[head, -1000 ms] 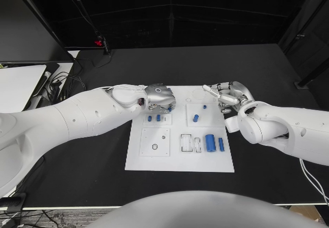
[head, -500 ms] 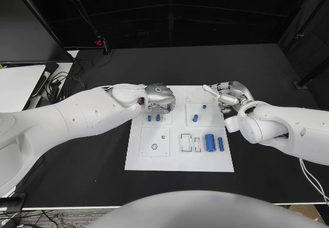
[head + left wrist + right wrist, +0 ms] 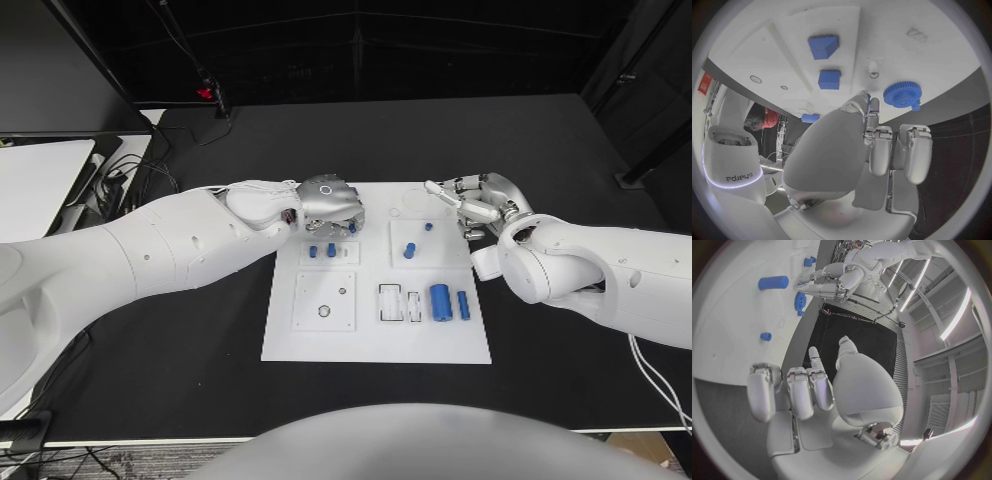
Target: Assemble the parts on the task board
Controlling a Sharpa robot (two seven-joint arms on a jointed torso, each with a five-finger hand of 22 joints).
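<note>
Little has shifted in the last second: the left hand [image 3: 329, 202] has edged slightly toward the board's far-left corner, and the right hand [image 3: 476, 203] has held its place at the far-right edge.

In the left wrist view the left hand's fingers [image 3: 879, 150] are curled in close together above a blue gear [image 3: 902, 95], and a small blue part shows between the thumb tip and a finger; whether a fingertip touches the gear I cannot tell. The right hand's fingers [image 3: 792, 390] are drawn in with nothing in them, hanging just off the board [image 3: 375, 345].

The parts lie spread over the board: two small blocks [image 3: 332, 250] near the left hand, a short peg [image 3: 411, 249] in the middle, and two cylinders [image 3: 441, 301] toward the right, all apart from both hands.

Risks, as I judge them: the left hand sits low and close over the gear and blocks, so a downward move with the fingers closed could knock a block out of its recess or push the gear askew. The two hands are near each other across the far end of the board; a reach by either toward the centre could bring them together. A sideways nudge might also slide the board on the worktop [image 3: 173, 380].
</note>
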